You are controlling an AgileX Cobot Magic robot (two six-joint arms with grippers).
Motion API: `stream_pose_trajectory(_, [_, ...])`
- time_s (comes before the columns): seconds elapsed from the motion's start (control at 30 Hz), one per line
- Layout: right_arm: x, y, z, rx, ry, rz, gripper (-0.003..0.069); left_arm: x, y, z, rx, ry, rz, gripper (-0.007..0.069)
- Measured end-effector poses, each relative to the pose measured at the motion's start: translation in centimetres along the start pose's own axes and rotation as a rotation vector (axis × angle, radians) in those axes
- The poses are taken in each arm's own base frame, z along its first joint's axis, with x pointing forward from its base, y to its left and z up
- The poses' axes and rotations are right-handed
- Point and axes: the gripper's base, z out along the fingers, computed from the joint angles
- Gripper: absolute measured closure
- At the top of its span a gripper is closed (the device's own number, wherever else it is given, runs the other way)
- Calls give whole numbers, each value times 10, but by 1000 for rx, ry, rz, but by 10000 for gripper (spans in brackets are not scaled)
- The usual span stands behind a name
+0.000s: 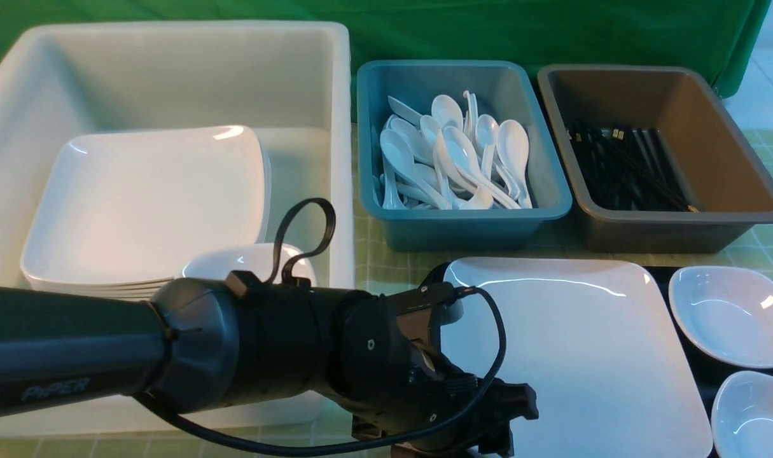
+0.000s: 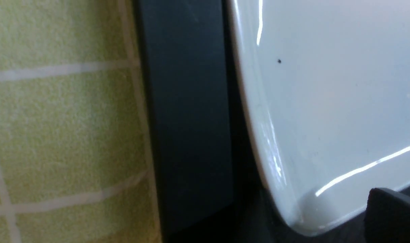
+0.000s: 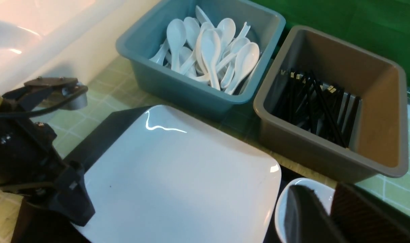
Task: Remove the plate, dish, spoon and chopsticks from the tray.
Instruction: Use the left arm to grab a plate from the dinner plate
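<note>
The large white plate (image 1: 577,356) lies on the black tray (image 1: 696,366). Two small white dishes (image 1: 730,315) (image 1: 755,416) sit on the tray to its right. My left gripper (image 1: 501,423) is low at the plate's near-left corner and looks open. Only one of its fingers (image 2: 393,216) shows in the left wrist view, beside the plate's edge (image 2: 326,118) and the tray rim (image 2: 188,118). My right gripper (image 3: 326,194) is slightly open and empty above a dish (image 3: 281,209). No spoon or chopsticks show on the tray.
A big white tub (image 1: 338,159) at the left holds stacked plates (image 1: 144,197) and a dish (image 1: 252,261). A teal tub (image 1: 462,222) holds several spoons (image 1: 456,152). A brown tub (image 1: 679,229) holds black chopsticks (image 1: 628,165). A green checked cloth (image 1: 386,261) covers the table.
</note>
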Motion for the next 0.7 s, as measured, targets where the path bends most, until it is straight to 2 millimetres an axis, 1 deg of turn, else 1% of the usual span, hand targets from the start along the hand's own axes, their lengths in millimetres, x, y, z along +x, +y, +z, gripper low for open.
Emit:
stream_pose_trajectory(0.17, [-3,0,0,1,-29,0,533,-3,2,8,2,-30,-60,225])
stream_pose_trajectory(0.33, [-6,0,0,1,-66,0,524,-5,2,10,8,-56,-86,240])
stream_pose_trajectory(0.4, [-7,0,0,1,-72,0,521,-7,2,11,12,-74,-96,279])
stream_pose_trajectory(0.43, [-7,0,0,1,-72,0,521,-7,2,11,12,-75,-102,283])
stream_pose_trajectory(0.53, [-7,0,0,1,-76,0,517,-9,4,14,17,-98,-179,358])
stream_pose_trajectory(0.57, [-7,0,0,1,-76,0,517,-9,4,14,18,-99,-184,363])
stream_pose_trajectory(0.63, [-7,0,0,1,-76,1,515,-9,4,14,23,-106,-252,402])
stream_pose_trajectory(0.7, [-7,0,0,1,-77,1,514,-9,4,15,25,-108,-299,418])
